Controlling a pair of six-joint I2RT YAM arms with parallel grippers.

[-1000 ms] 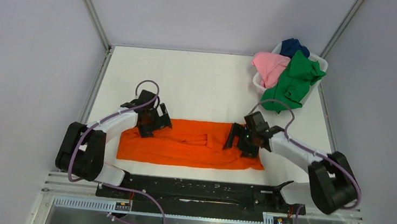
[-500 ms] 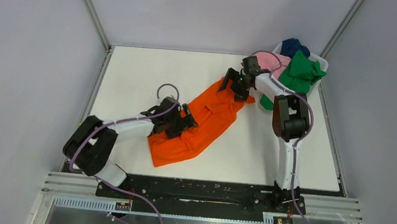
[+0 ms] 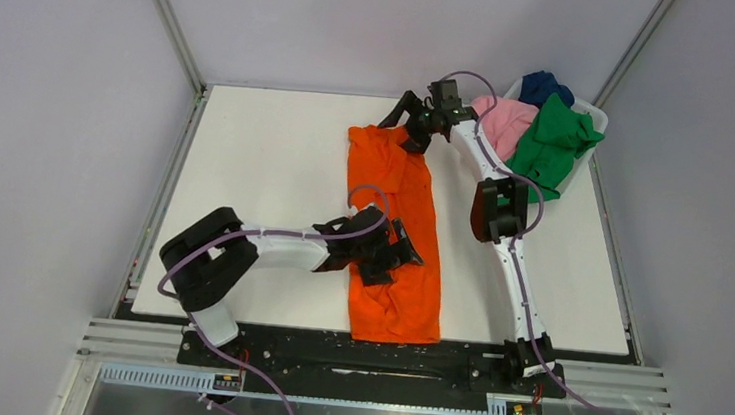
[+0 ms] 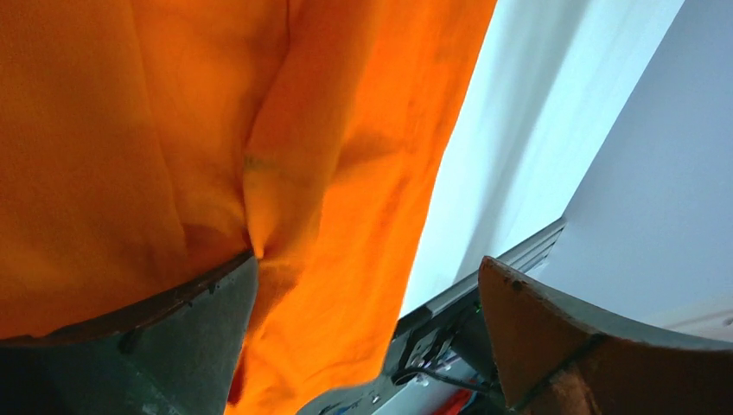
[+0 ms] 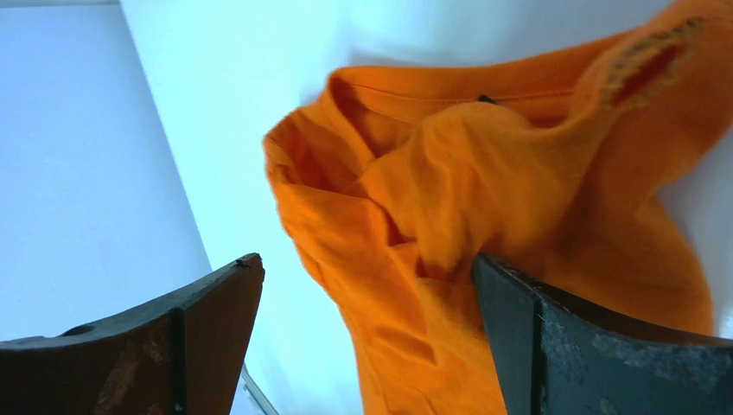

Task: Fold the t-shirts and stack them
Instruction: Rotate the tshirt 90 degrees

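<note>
The white table (image 3: 267, 159) is filling most of the top view. The orange shirt (image 3: 396, 185) is lying on it as a long narrow strip, running from upper centre down to lower centre of the frame. At upper right, the basket (image 3: 592, 117) is holding the green shirt (image 3: 550, 143), pink shirt (image 3: 504, 122) and blue shirt (image 3: 543, 85) in a loose heap, with the green one spilling over the rim.

The left gripper (image 3: 397, 260) is hovering over the strip's lower half and the right gripper (image 3: 405, 129) over its upper end, near the collar. Both are standing with fingers spread wide and gripping nothing, though one left finger is resting against the cloth.

The orange shirt is looking light, limp and wrinkled, so it is likely going to sag, bunch and slide on the smooth top. The surest holds are probably the two end edges, pinching through every layer at the corners.
</note>
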